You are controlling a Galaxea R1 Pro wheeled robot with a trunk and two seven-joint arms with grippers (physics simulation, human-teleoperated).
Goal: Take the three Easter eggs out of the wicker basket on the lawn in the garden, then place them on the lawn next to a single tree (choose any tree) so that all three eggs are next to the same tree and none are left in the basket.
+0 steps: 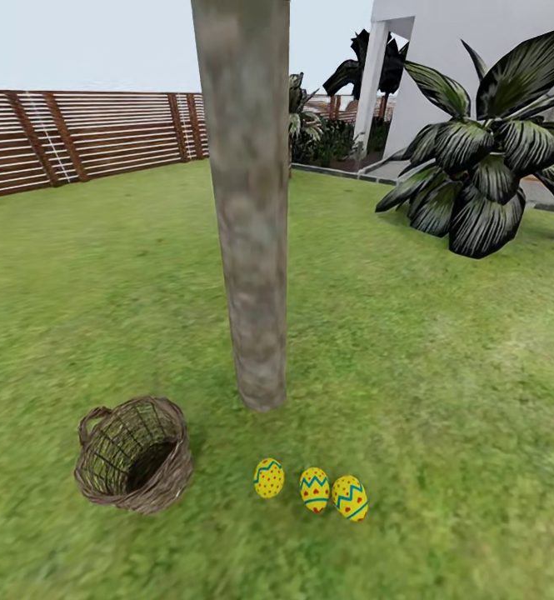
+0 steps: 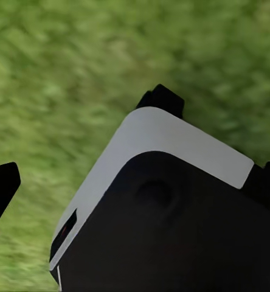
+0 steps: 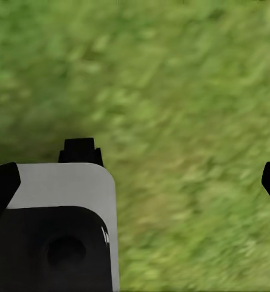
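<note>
Blurred green lawn [image 2: 80, 73] covers the upper and left portions of the frame. A black-and-white robot body part [image 2: 171, 213] occupies the lower right. One black fingertip [image 2: 1, 188] projects from the left edge, over grass.

Even, flat daylight, no glare. Faint soft shadow at the tree [image 1: 247, 208] base and under the Easter eggs [image 1: 314, 488]. Lawn [image 1: 443, 375] texture smeared toward head-view edges; both wrist views blurry, grass out of focus.

Garden: lawn [image 1: 443, 350], slat fence [image 1: 85, 137], tree [image 1: 247, 208].
</note>
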